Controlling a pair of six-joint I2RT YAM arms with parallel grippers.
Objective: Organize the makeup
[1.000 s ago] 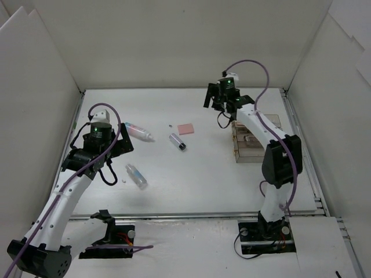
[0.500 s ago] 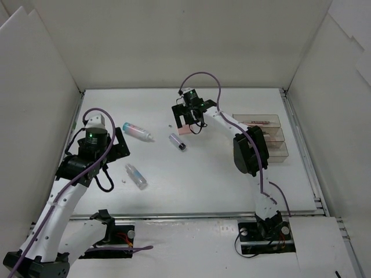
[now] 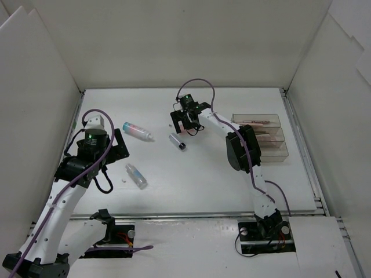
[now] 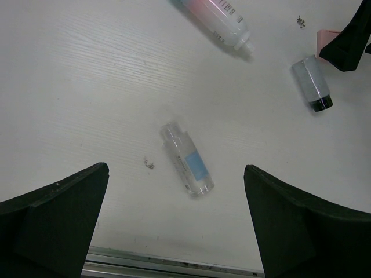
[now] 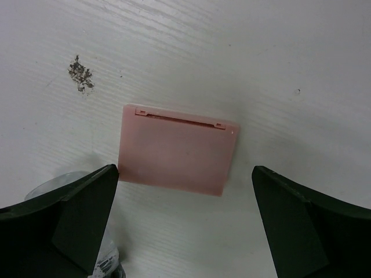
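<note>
Right gripper [image 3: 184, 121], wide open, has swung from the clear box [image 3: 272, 152] to above the pink square [image 5: 177, 156].

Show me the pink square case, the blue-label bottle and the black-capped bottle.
Flat pink square case [image 5: 177, 152], right wrist view, lid centre.
Small clear blue-labelled bottle [image 4: 193, 164], left wrist view, its label.
Small grey black-capped bottle [image 4: 310, 84], left wrist view, its body.
</note>
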